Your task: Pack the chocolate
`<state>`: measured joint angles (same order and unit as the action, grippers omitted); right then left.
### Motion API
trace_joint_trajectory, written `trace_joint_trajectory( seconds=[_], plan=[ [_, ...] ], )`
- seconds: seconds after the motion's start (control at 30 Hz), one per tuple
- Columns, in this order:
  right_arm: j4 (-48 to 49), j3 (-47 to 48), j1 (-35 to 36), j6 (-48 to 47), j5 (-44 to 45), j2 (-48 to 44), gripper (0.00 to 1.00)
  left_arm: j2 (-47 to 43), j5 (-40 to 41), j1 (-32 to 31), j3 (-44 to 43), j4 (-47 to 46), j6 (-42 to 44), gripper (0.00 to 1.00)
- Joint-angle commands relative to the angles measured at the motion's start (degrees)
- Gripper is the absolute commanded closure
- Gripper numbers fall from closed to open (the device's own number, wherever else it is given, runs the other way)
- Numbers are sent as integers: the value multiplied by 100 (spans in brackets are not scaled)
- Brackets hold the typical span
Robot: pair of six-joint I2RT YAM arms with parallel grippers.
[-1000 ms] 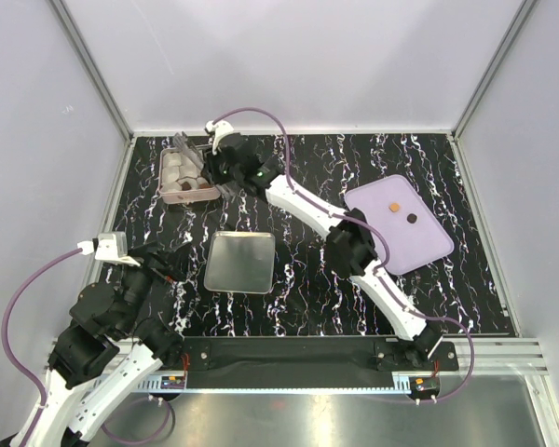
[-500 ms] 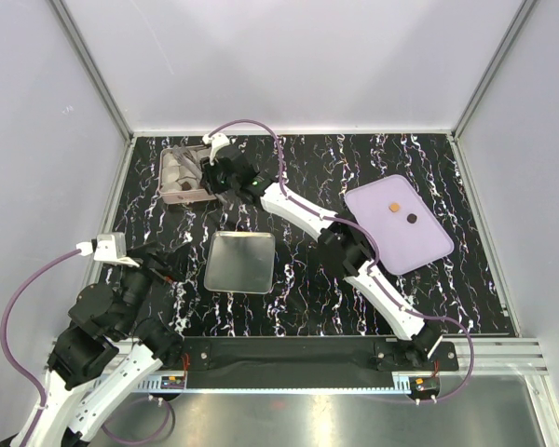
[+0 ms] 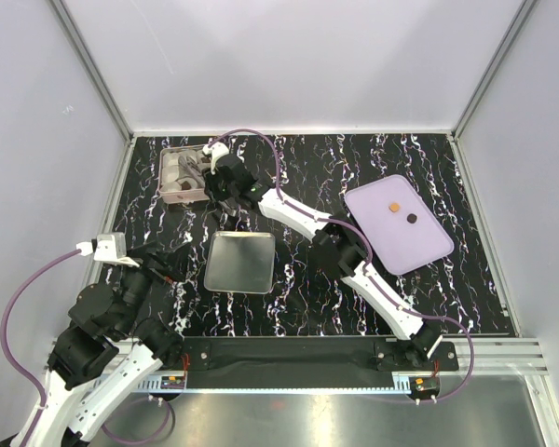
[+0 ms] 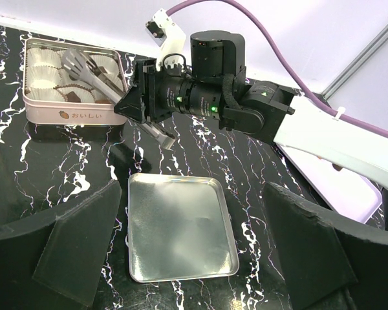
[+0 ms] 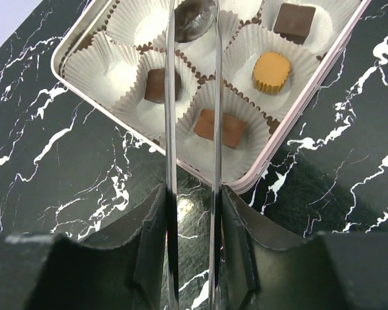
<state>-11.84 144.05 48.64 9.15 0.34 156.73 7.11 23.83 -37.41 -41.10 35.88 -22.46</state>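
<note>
**Tongs over the tin, a dark one in the tips**

The right gripper (image 5: 193,239) is clenched on the handles of the metal tongs (image 5: 170,142). The tongs reach out over the pink tin (image 4: 71,115) with a dark chocolate (image 5: 193,18) apparently pinched between their tips, above the tin's far rows. Tongs make sense here: the pieces are tiny and the paper cups (image 5: 119,71) sit too tight for the fingers themselves.

Four pieces are in cups: a brown square (image 5: 156,84) and a brown slab (image 5: 220,127) by the tin's near rim, and a tan-gold round (image 5: 271,71) and a dark square (image 5: 294,18) along its right side. Several cups look empty.

Well right of the tin, two more wait on the lilac board (image 3: 419,247): a tan piece (image 3: 391,207) with a dark piece (image 3: 412,217) just beside it.

The silver tray (image 3: 239,262) lies near the tin on the arms' side, out of the tongs' way. The left gripper (image 4: 193,194) hangs on that tray's far side from the tin, fingers spread wide, holding nothing. Only the crowded cup walls look likely to hinder the drop.
</note>
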Motion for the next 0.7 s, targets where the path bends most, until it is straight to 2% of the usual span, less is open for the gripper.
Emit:
trace_joint_trajectory(
  seconds=[0.0, 0.3, 0.67],
  plan=[
    [384, 71, 49, -124, 116, -28, 59, 27, 51, 5, -12, -327, 49, 1],
    [419, 0, 58, -220, 151, -46, 51, 44, 51, 5, -12, -327, 49, 1],
    [568, -149, 58, -387, 168, -300, 52, 79, 60, 5, -12, -327, 49, 1]
  ],
)
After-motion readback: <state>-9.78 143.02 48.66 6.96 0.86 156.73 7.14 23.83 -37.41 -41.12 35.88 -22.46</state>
